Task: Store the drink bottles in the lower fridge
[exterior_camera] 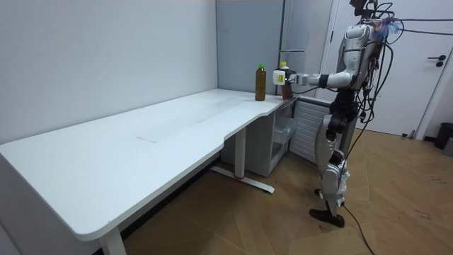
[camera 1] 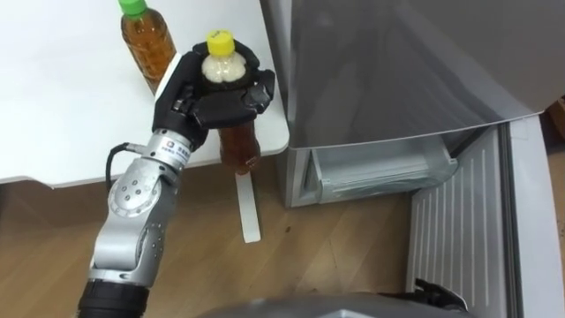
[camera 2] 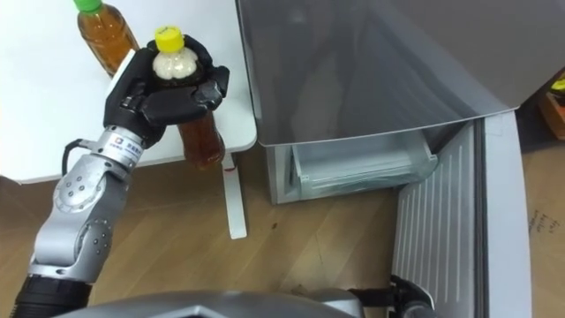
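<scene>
Two head cameras look closely down on the desk [camera 1: 53, 106] corner and fridge [camera 1: 397, 71]. A distant room camera shares both.

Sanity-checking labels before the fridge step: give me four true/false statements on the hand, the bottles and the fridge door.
1. The left hand has its fingers curled round the yellow-capped bottle. True.
2. The green-capped bottle is in the fridge. False: it stands on the white table.
3. The lower fridge door is shut. False: it stands open.
4. Both bottles hold brown liquid. True.
</scene>
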{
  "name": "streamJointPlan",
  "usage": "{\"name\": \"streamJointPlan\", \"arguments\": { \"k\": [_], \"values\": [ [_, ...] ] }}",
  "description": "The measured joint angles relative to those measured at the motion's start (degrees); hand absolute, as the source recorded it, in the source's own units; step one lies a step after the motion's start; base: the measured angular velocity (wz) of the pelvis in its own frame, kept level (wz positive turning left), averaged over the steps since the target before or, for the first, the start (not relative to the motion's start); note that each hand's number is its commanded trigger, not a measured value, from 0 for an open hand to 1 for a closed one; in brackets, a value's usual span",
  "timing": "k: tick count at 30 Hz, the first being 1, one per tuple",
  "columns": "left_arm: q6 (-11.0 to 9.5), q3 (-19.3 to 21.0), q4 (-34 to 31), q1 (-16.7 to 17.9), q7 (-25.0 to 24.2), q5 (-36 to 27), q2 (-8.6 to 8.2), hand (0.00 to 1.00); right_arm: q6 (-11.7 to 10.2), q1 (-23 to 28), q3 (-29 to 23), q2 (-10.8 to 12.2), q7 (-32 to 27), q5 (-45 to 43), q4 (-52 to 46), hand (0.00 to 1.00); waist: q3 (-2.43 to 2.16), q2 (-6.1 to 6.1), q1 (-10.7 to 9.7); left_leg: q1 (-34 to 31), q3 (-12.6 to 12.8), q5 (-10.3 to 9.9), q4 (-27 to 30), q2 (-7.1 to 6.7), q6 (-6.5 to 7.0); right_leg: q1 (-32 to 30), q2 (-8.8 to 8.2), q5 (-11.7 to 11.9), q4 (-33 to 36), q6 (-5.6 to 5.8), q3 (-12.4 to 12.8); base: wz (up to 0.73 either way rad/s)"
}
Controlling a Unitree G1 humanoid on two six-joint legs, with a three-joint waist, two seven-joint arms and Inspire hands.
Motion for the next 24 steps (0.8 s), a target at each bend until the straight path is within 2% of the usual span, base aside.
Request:
{"name": "streamJointPlan", "arguments": {
  "k": [10,15,24],
  "values": [
    [0.6,-1.0,1.1,0.2,-1.5,0.0,0.25,1.00,-0.1,0.1,0.0,-0.1,0.1,0.0,-1.1,0.00,-0.19,0.65,0.0,0.1,0.0,0.0,0.2,0.05,0.00,0.2,-0.01,0.0,0.1,-0.02,0.0,0.00],
    [0.7,-1.0,1.1,0.2,-2.3,0.0,0.23,1.00,-0.1,0.0,0.1,-0.1,0.1,0.0,-1.5,0.00,-0.14,0.96,0.1,0.0,-0.2,0.0,0.3,0.06,0.00,0.2,0.00,0.0,0.1,-0.03,-0.1,0.00],
    [0.7,-1.0,1.0,0.2,-2.3,0.0,0.17,1.00,-0.1,-1.0,2.8,-0.3,0.0,-2.0,-1.6,0.00,-0.25,0.75,1.2,-0.4,-0.2,0.0,0.3,0.14,-0.01,-0.6,0.05,0.1,0.3,-0.13,-0.1,-0.01]
  ]
}}
